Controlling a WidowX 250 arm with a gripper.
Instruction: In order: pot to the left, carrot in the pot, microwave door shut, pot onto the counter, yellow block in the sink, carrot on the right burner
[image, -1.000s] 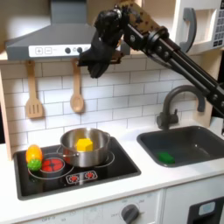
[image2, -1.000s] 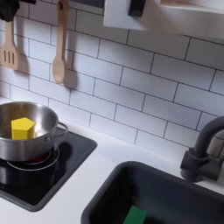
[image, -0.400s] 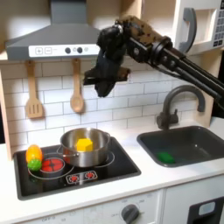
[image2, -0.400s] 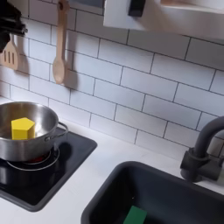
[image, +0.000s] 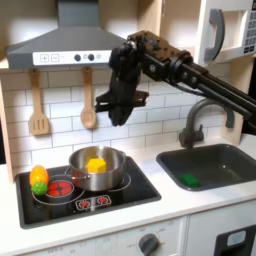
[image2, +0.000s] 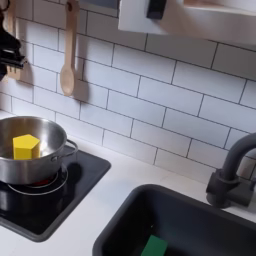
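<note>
1. Pot (image: 97, 168) – a shiny steel toy pot with small side handles – sits on the black cooktop (image: 120, 195), over the burner at the first exterior view's right; in the second exterior view it stands at the left edge (image2: 30, 150).
2. Inside the pot lies the yellow block (image: 94, 164), seen in both exterior views (image2: 25, 146).
3. On the red burner at the first exterior view's left, just beside the pot, lies the carrot (image: 39, 180), orange-yellow with a green tip.
4. The gripper (image: 112, 112) hangs above the pot, well apart from it, in front of the white tiled wall; I cannot tell whether its fingers are apart or together.
5. The microwave door (image: 221, 30) stands swung open at the first exterior view's upper right.
6. The sink (image: 215, 165) is a dark basin set in the pale counter (image: 185, 205), with a flat green piece (image: 189, 180) on its floor – also visible in the second exterior view (image2: 153, 246) – and an arched faucet (image: 200, 118) behind it.
7. Two wooden utensils hang on the wall: a spatula (image: 38, 105) and a spoon (image: 88, 103).
</note>
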